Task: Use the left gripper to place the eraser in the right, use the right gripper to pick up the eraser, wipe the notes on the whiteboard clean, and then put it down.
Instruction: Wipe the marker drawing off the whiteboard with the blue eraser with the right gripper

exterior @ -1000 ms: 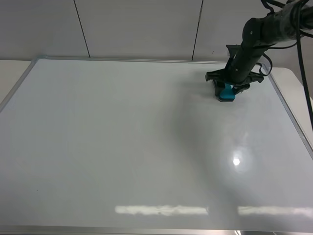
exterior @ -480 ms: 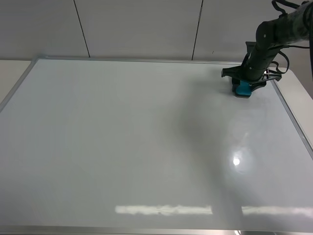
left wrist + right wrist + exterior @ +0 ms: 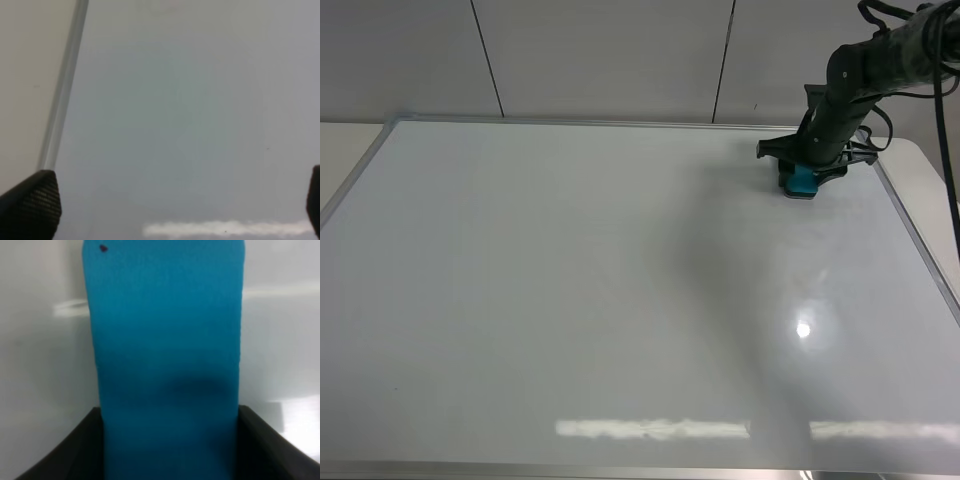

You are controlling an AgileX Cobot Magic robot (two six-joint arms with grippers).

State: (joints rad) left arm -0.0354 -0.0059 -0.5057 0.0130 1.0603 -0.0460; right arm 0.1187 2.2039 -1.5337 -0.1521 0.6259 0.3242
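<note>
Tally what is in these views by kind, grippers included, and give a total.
Glossy white whiteboard with silver-grey metal frame: 1
Teal-blue rectangular eraser: 1
Black robot grippers: 2 (right gripper shut on the eraser, left gripper open over the board)
Marker notes: 0 visible
Total: 4

Teal eraser pinched in my right gripper, pressed flat on the glossy white whiteboard, near its far right corner, board surface wiped blank
</note>
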